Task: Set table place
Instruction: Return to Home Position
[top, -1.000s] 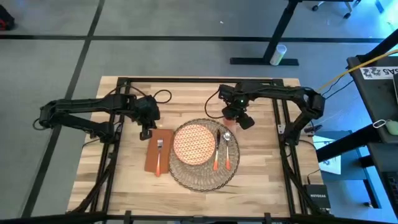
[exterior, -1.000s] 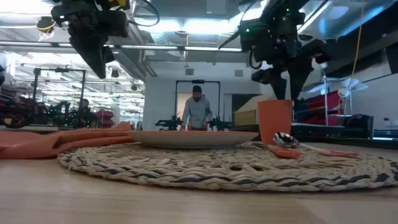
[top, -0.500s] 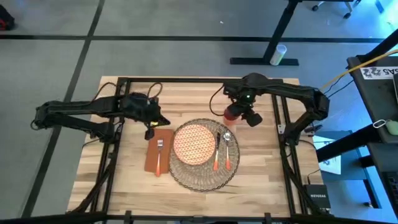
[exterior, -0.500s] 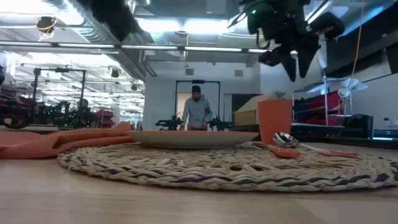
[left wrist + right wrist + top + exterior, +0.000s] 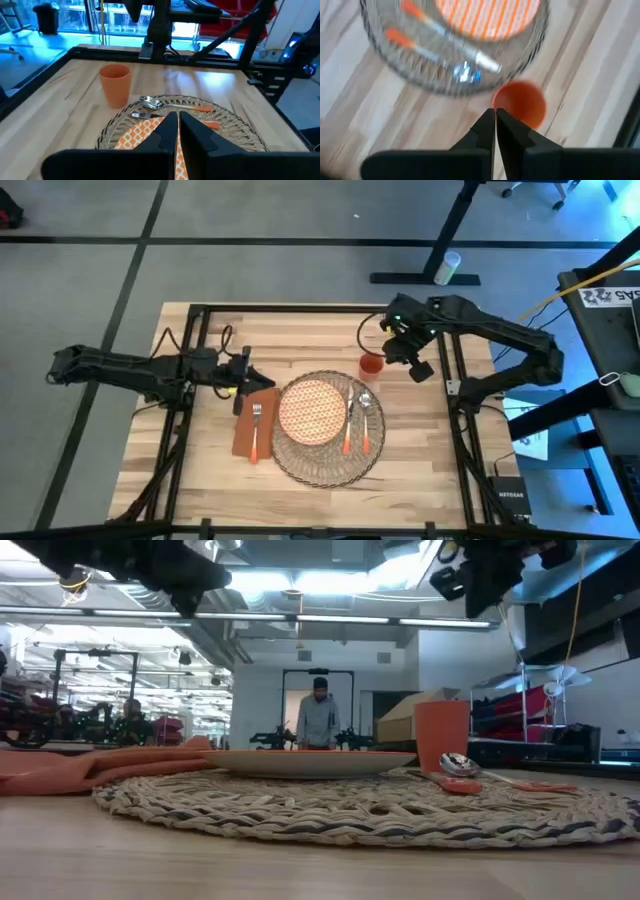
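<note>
The woven straw place mat (image 5: 325,462) lies on the plank table (image 5: 200,470), near its middle. On the mat rest an orange-patterned plate (image 5: 312,409), a knife (image 5: 349,430) and a spoon (image 5: 366,420). A rust-orange napkin (image 5: 243,435) with a fork (image 5: 256,430) lies left of the mat. An orange cup (image 5: 371,365) stands upright at the mat's far right rim. My left gripper (image 5: 244,376) hovers shut over the napkin's far end. My right gripper (image 5: 418,367) hovers shut to the right of the cup (image 5: 520,102). Neither touches anything.
Black frame rails (image 5: 190,395) cross the table near its left and right sides and along its far edge. Bare planks lie near the front edge (image 5: 300,505). Beyond the table, in the low view, a person (image 5: 318,720) stands in the room.
My right gripper has gone up and toward the table's right edge, from over the cup to beside it. My left gripper has risen but stays over the napkin's far end. In the low view both have climbed to the picture's top. The cup has stayed put.
</note>
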